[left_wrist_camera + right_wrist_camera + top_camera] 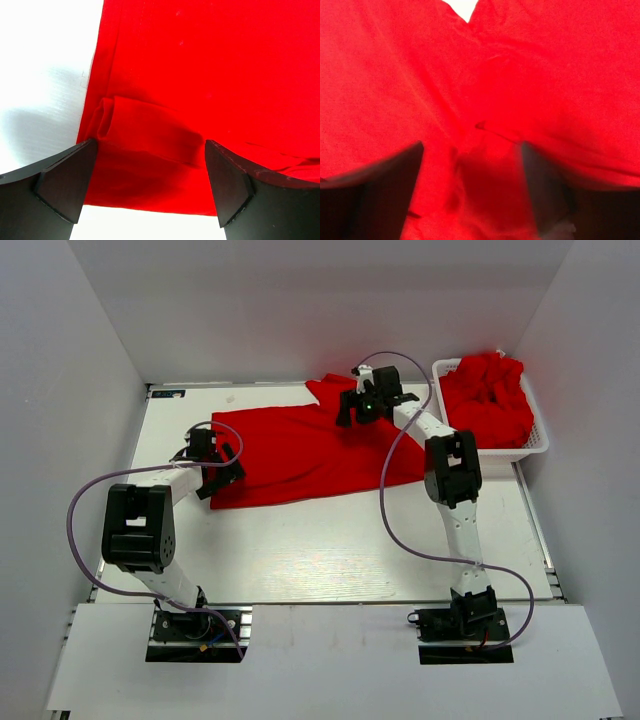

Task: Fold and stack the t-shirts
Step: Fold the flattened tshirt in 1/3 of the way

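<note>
A bright red t-shirt [300, 450] lies spread across the middle of the white table [300, 550]. My left gripper [222, 480] is open at the shirt's left near corner; in the left wrist view its jaws straddle the hem [150, 170], where a small fold of cloth [145, 130] is rolled up. My right gripper [352, 410] is open over the shirt's far part near a sleeve; its wrist view is filled with red cloth [485, 100] between the blurred fingers. More red t-shirts [488, 395] are heaped in the basket.
A white slatted basket [535, 445] stands at the far right of the table against the wall. White walls close in the left, back and right sides. Purple cables [400, 520] loop from both arms over the table.
</note>
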Motion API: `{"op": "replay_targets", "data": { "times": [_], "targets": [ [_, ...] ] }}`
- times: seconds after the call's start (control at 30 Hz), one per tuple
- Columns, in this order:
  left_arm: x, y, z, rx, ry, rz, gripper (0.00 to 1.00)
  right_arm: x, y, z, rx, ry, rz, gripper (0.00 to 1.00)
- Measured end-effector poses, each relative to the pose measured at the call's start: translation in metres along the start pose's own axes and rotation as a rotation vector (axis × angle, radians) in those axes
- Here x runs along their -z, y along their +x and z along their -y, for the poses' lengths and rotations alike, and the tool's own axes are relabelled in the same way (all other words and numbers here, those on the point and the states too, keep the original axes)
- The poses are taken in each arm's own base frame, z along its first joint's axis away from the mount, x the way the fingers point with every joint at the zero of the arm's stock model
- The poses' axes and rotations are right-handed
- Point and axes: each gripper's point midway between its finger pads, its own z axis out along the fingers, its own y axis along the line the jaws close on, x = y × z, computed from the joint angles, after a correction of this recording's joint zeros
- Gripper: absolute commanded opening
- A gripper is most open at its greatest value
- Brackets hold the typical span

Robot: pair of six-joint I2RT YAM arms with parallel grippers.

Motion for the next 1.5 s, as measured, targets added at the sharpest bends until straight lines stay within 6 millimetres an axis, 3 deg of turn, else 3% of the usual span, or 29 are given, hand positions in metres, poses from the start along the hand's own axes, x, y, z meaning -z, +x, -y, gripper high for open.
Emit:
{"op": "replay_targets", "data": {
  "times": [0.2,0.33,0.47,0.6,0.83,1.23,1.33,1.37,1.5],
  "targets": [
    [0.003,0.003,-0.002,-0.001,-0.009,-0.014,1.00,0.011,0.001,0.005,-0.027,0.040,0.005,0.90],
    [0.007,0.008,-0.005,-0.002,-0.021,-0.037,1.00,0.059,0.016,-0.007,-0.081,0.099,0.003,0.90],
    [0.010,0.013,-0.007,-0.004,-0.025,-0.057,1.00,0.110,0.011,-0.018,-0.114,0.179,0.089,0.90],
    [0.011,0.016,-0.007,-0.007,-0.022,-0.071,1.00,0.136,0.024,-0.017,-0.170,0.252,0.131,0.90],
    [0.018,0.022,-0.003,-0.001,0.006,-0.100,1.00,0.125,0.075,0.009,-0.281,0.339,0.035,0.90],
    [0.026,0.019,0.005,0.020,0.049,-0.096,1.00,0.115,0.109,0.027,-0.393,0.344,-0.036,0.90],
    [0.027,0.016,0.005,0.021,0.049,-0.091,0.90,0.116,0.109,0.029,-0.407,0.337,-0.034,0.90],
    [0.027,0.015,0.005,0.019,0.050,-0.089,0.78,0.116,0.109,0.030,-0.412,0.336,-0.033,0.90],
    [0.024,0.011,0.006,0.023,0.053,-0.079,0.54,0.117,0.109,0.030,-0.424,0.325,-0.032,0.90]
  ]
}}
